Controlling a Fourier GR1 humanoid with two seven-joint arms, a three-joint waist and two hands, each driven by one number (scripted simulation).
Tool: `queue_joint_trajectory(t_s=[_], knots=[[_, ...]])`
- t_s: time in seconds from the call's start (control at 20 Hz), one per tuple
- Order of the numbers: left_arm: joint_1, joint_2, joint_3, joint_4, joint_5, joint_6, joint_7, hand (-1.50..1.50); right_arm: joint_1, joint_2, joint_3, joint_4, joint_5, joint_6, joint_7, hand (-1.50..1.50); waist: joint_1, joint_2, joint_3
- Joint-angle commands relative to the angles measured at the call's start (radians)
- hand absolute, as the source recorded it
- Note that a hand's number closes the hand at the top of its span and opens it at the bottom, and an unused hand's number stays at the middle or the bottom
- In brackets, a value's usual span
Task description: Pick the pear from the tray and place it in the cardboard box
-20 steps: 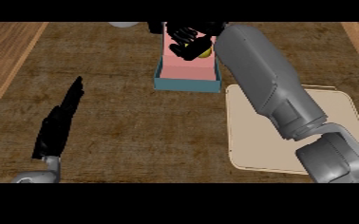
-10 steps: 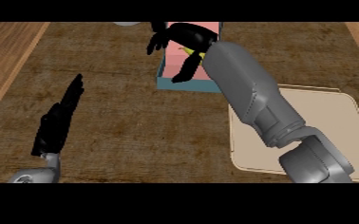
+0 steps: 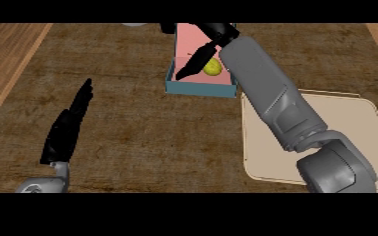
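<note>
A yellow-green pear (image 3: 213,67) lies inside the cardboard box (image 3: 199,87), which has a pink inside and teal outer walls and stands at the counter's far middle. My right hand (image 3: 198,60) hangs over the box with its fingers straight and pointing down-left, just beside the pear and not closed on it. The right forearm partly hides the box's right side. The beige tray (image 3: 325,130) lies at the right, partly under that arm, with nothing showing on it. My left hand (image 3: 68,127) rests open at the lower left, fingers up.
The dark wooden counter top (image 3: 148,140) spreads between the left hand and the tray. A lighter wooden strip (image 3: 18,55) runs along the far left. A small grey object (image 3: 133,24) peeks in at the top edge.
My right hand has opened from a curl round the pear, and the fingers now stretch out. The pear now shows lying in the box. The left hand has stayed still.
</note>
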State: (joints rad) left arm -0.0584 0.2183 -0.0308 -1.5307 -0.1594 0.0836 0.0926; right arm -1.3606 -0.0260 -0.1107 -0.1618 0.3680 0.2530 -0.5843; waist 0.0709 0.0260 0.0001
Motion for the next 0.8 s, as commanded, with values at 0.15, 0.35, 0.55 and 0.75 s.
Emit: queue_joint_trajectory(t_s=[0.15, 0.35, 0.55, 0.75], knots=[[0.003, -0.003, -0.001, -0.022, 0.005, -0.006, 0.017, 0.00, -0.003, -0.157, -0.167, 0.044, -0.155, 0.128, 0.037, -1.50, 0.009, 0.010, 0.001], [0.013, -0.010, -0.013, -0.007, 0.000, -0.010, -0.028, 0.00, -0.030, -0.240, -0.219, 0.057, -0.196, 0.073, 0.104, -1.50, 0.033, 0.023, 0.000], [0.013, -0.010, -0.027, -0.022, -0.012, -0.012, -0.034, 0.00, -0.004, -0.354, -0.244, 0.063, -0.216, 0.133, 0.106, -1.50, 0.046, 0.032, 0.002], [-0.017, -0.012, -0.029, -0.019, -0.014, -0.015, -0.018, 0.00, 0.017, -0.437, -0.253, 0.062, -0.223, 0.215, 0.097, -1.50, 0.058, 0.043, 0.004]])
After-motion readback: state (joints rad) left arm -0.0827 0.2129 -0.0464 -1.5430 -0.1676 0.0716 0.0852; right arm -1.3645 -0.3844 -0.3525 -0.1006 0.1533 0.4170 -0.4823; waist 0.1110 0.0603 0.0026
